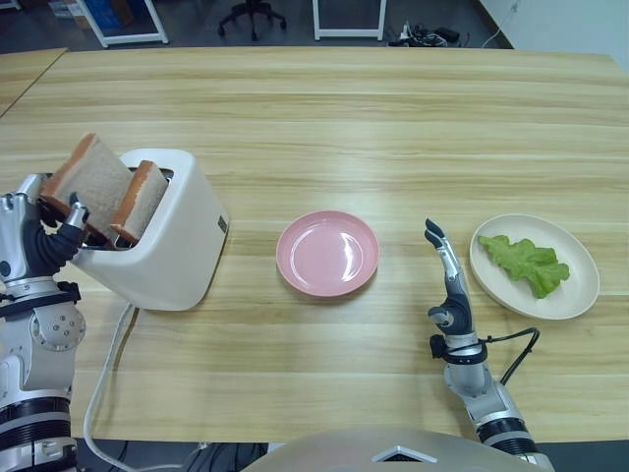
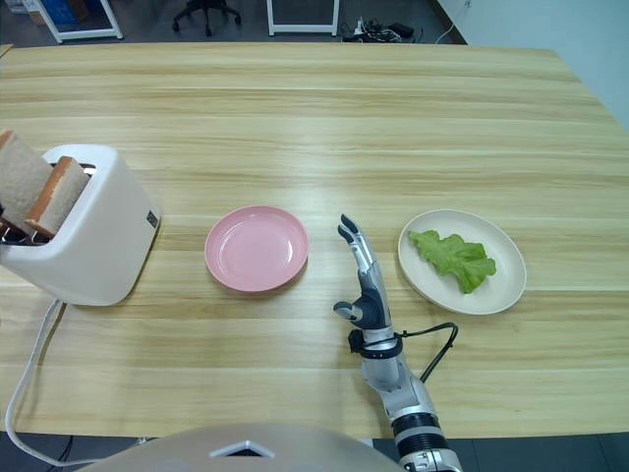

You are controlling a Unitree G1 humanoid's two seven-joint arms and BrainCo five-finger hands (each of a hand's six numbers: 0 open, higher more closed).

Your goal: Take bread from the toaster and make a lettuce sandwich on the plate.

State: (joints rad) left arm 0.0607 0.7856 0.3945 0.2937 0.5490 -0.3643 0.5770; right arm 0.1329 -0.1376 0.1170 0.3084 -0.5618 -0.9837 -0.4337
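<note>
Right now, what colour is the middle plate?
The plate is pink; the left eye view shows it best.

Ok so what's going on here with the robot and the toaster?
The robot's left hand grips a bread slice sticking up out of the toaster; a second slice sits beside it. The pink plate in the middle is empty. The right hand is open, between that plate and the cream plate holding the lettuce. No sandwich started yet.
</note>
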